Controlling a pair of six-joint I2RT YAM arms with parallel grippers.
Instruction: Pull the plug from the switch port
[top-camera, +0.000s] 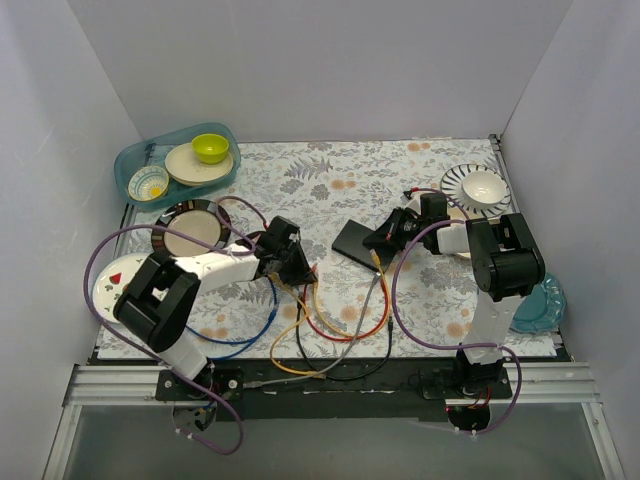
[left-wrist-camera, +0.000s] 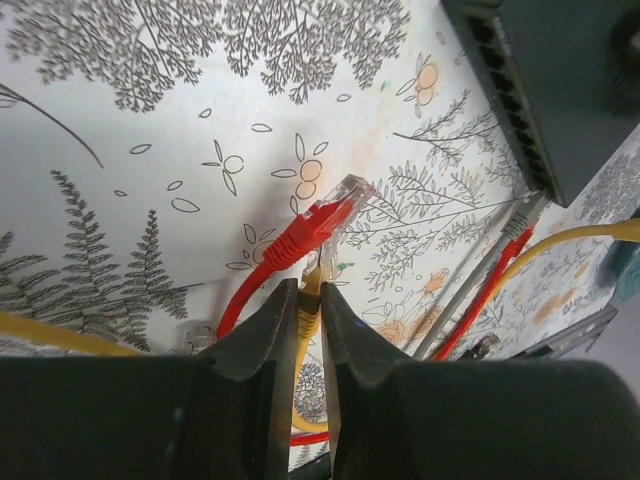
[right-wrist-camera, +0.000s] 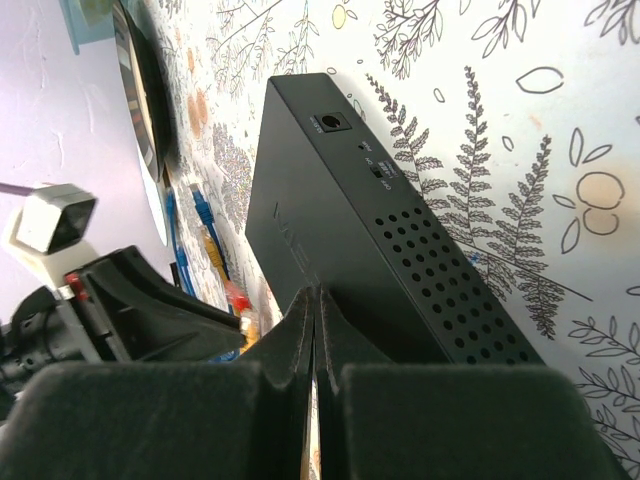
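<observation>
The flat black switch (top-camera: 355, 240) lies mid-table. In the left wrist view it (left-wrist-camera: 560, 90) sits at the top right with its row of sockets facing me. My left gripper (top-camera: 303, 268) is shut on a yellow cable plug (left-wrist-camera: 307, 312), held clear of the switch just above the cloth. A loose red plug (left-wrist-camera: 318, 225) lies just beyond my left gripper (left-wrist-camera: 310, 290). A grey plug (left-wrist-camera: 518, 222) and a yellow cable (left-wrist-camera: 590, 235) reach the switch's socket edge. My right gripper (top-camera: 382, 237) is shut and empty, its tips (right-wrist-camera: 318, 295) resting on the switch's top (right-wrist-camera: 330, 200).
Loose blue, red, yellow, black and grey cables (top-camera: 330, 330) loop over the near half of the table. A teal tray (top-camera: 135, 160) with dishes is back left, a metal plate (top-camera: 190, 228) and a white plate (top-camera: 112, 285) at left. A striped plate (top-camera: 455, 180) and teal plate (top-camera: 545, 305) are at right.
</observation>
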